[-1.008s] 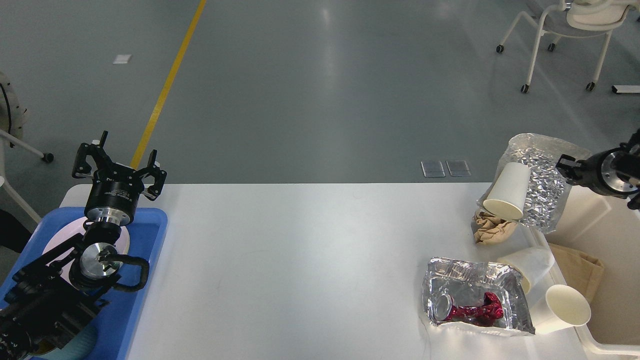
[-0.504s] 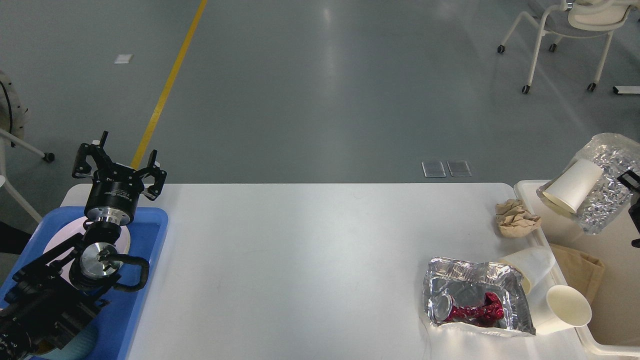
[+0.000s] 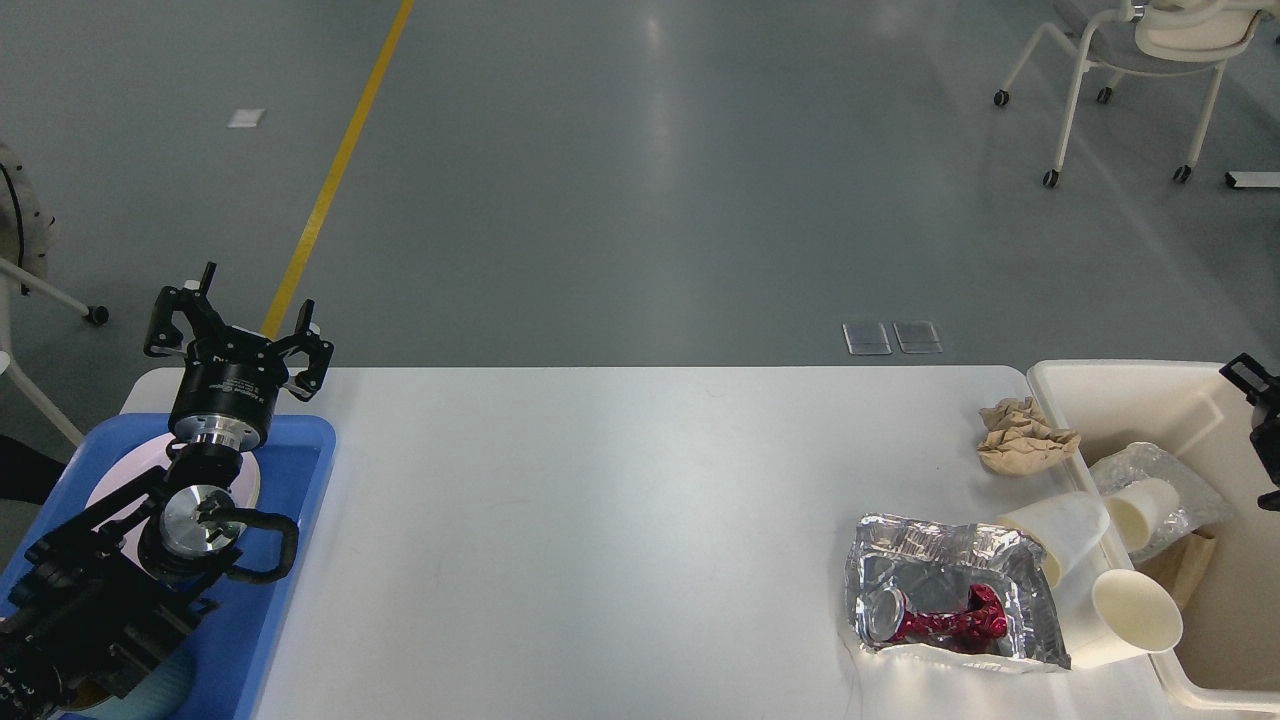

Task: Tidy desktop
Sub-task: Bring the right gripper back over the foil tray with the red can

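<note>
The desk (image 3: pixel 600 520) fills the lower view, with a foil tray (image 3: pixel 945 590), a crushed can (image 3: pixel 935 620), paper cups (image 3: pixel 1135 610) and crumpled paper (image 3: pixel 1025 435) near the bin (image 3: pixel 1120 385). The left gripper (image 3: pixel 235 335) hovers with fingers spread; the right gripper (image 3: pixel 1255 415) is cropped, so its fingers' state is unclear. The cups, leaning on the bin's edge, could roll away if nudged.

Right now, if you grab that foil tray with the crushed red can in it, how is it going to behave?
The foil tray looks thin and crumpled, so it would probably flex or dent rather than stay stiff. It likely weighs little. The crushed red can lies loose inside and could slide or fall out if the tray tilts.
</note>
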Controlling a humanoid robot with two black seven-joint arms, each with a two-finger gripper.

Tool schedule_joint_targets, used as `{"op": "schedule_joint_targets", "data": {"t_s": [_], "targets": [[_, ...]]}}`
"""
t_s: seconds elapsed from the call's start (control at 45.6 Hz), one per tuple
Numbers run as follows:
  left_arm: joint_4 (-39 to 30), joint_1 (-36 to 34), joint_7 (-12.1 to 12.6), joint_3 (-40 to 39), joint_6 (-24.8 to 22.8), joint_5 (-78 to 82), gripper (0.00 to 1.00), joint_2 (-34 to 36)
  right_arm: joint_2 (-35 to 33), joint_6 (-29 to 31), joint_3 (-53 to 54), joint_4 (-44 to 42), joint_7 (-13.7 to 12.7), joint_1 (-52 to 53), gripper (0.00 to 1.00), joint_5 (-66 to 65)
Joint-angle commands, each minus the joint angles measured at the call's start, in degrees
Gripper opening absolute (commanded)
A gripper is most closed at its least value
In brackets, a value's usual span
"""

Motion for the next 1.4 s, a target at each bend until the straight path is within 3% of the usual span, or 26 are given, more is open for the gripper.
{"op": "schedule_joint_targets", "data": {"t_s": [0.0, 0.241, 0.372, 0.504, 0.657, 0.942, 1.095, 1.38], "targets": [[0.0, 0.0, 0.0, 0.0, 0.0, 0.0, 0.97, 0.0, 1.6, 0.0, -0.2, -0.1, -0.1, 1.0, 1.00, 0.0], [0.0, 0.0, 0.0, 0.0, 0.0, 0.0, 0.97, 0.0, 3.6, 1.3, -0.3, 3.0, 0.0, 8.6, 1.00, -0.3], [0.0, 0.0, 0.0, 0.0, 0.0, 0.0, 0.97, 0.0, 5.4, 2.1, -0.4, 10.4, 0.0, 16.4, 1.00, -3.0], [0.0, 0.0, 0.0, 0.0, 0.0, 0.0, 0.97, 0.0, 4.7, 3.9, -0.5, 26.1, 0.1, 27.8, 1.00, -7.6], [0.0, 0.0, 0.0, 0.0, 0.0, 0.0, 0.97, 0.0, 2.5, 11.1, -2.9, 47.9, 0.2, 43.9, 1.00, -10.6], [0.0, 0.0, 0.0, 0.0, 0.0, 0.0, 0.97, 0.0, 7.0, 17.4, -4.4, 79.2, 0.1, 66.4, 1.00, -17.5], [0.0, -0.1, 0.0, 0.0, 0.0, 0.0, 0.97, 0.0, 11.0, 18.6, -3.3, 86.0, 0.2, 70.1, 1.00, -17.5], [0.0, 0.0, 0.0, 0.0, 0.0, 0.0, 0.97, 0.0, 9.4, 17.8, -7.4, 84.0, 0.0, 62.9, 1.00, -17.7]]}}
